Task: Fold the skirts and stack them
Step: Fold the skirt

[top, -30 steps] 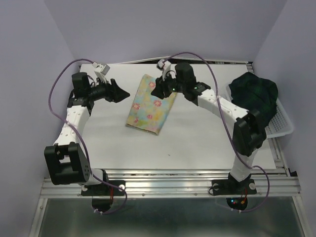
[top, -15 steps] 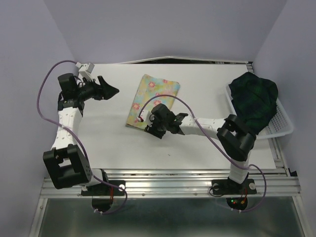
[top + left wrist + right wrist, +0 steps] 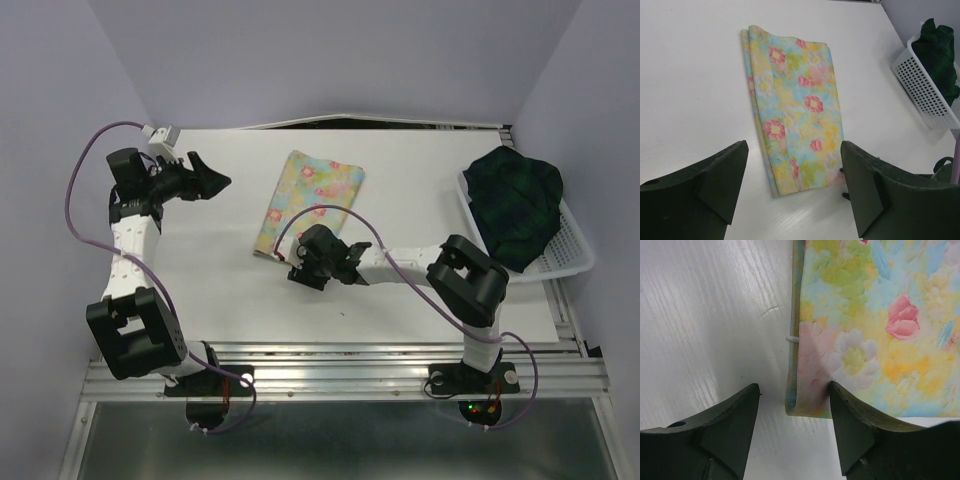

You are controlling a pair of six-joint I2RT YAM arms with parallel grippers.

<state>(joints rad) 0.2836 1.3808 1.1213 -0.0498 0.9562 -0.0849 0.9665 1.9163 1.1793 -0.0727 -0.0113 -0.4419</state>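
White desk (image 3: pixel 420 180) is occupied by a folded pale-yellow floral cloth skirt (image 3: pixel 310 205). Left pincer (image 3: pixel 215 180) is held released, well apart from it; right pincer (image 3: pixel 792 390) is spread, straddling its near corner.

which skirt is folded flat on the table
The yellow floral skirt; the dark plaid skirt sits bunched in the white basket.

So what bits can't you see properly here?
- Flowery skirt: top view, its near corner is hidden under the right arm; right wrist view, most of it is cut off by the frame.
- Plaid skirt: top view, its lower part is hidden inside the basket; left wrist view, cut off by the right edge.
- Right fingers: whether they touch the cloth is unclear.
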